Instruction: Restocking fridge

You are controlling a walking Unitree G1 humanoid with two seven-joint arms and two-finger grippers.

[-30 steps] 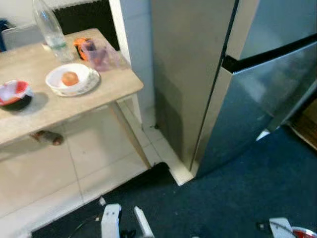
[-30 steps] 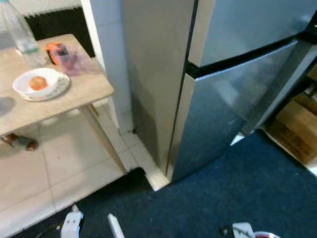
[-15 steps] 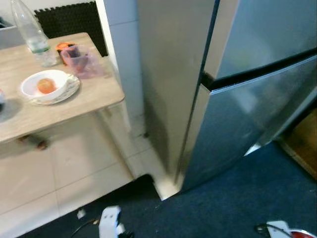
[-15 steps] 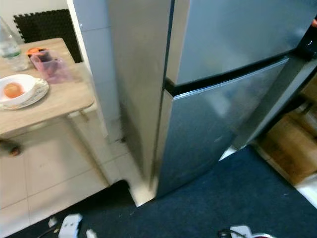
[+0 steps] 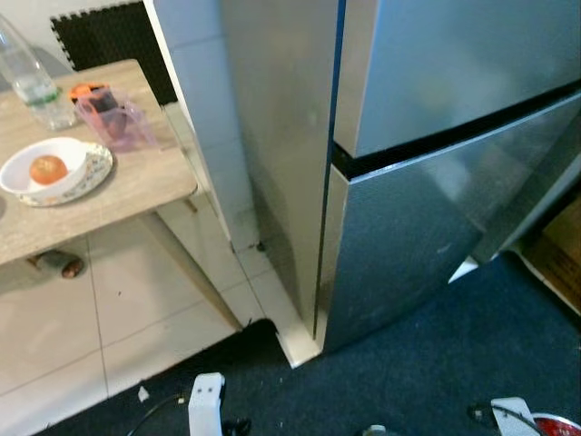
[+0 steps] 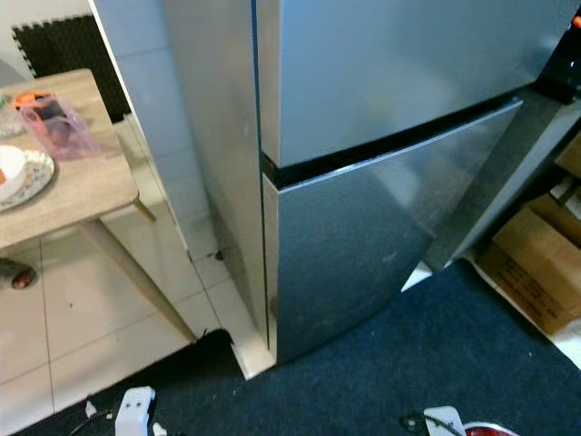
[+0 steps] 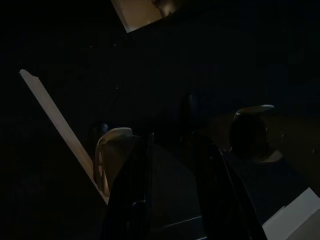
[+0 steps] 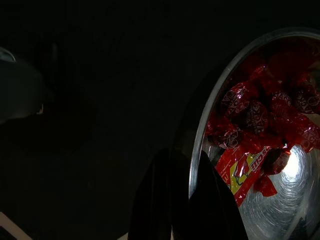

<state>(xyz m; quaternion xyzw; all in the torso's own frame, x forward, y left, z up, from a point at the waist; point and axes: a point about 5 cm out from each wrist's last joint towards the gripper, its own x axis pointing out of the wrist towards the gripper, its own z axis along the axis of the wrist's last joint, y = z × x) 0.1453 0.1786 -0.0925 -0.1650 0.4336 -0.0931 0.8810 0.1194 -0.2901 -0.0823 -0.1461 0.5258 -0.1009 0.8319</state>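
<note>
The tall silver two-door fridge stands ahead at about 1 o'clock, both doors closed. At 10 o'clock is a light wooden table with a white bowl holding an orange fruit, a clear plastic bottle and a pink plastic jug. The right gripper grasps the rim of a shiny metal bowl of red wrapped sweets — its fingers are clenched on it. The left gripper hangs low in the dark — I cannot tell if its fingers are apart
</note>
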